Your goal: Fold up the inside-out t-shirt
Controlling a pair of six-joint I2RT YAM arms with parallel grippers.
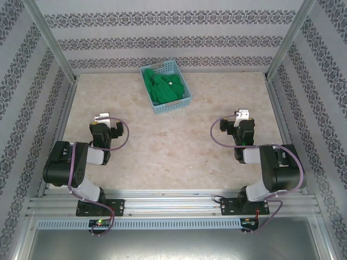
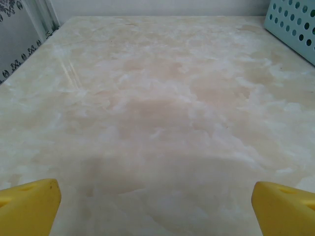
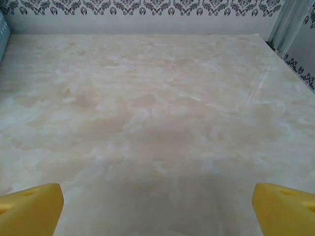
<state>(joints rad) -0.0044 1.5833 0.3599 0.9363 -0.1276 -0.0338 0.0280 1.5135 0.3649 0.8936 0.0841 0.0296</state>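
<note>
Both fingers (image 2: 29, 209) well short of t-shirt (image 1: 164, 88)

1. The table (image 1: 162, 154) looked like polished marble-pattern laminate or stone, smooth with a soft sheen.
2. The t-shirt (image 1: 164, 86) was plain green cloth, matt, soft and rumpled.
3. The basket (image 1: 169, 108) was light blue plastic, smooth, with a holey lattice wall.
4. The left gripper (image 2: 155, 196) and right gripper (image 3: 157, 196) had yellow fingers (image 2: 29, 206), plastic by the look of them, matt and slightly grainy.
5. The rails (image 1: 173, 203) at the near edge were bare ribbed metal, a dull silver.
6. The walls (image 1: 162, 38) looked papered, flat and matt.
</note>
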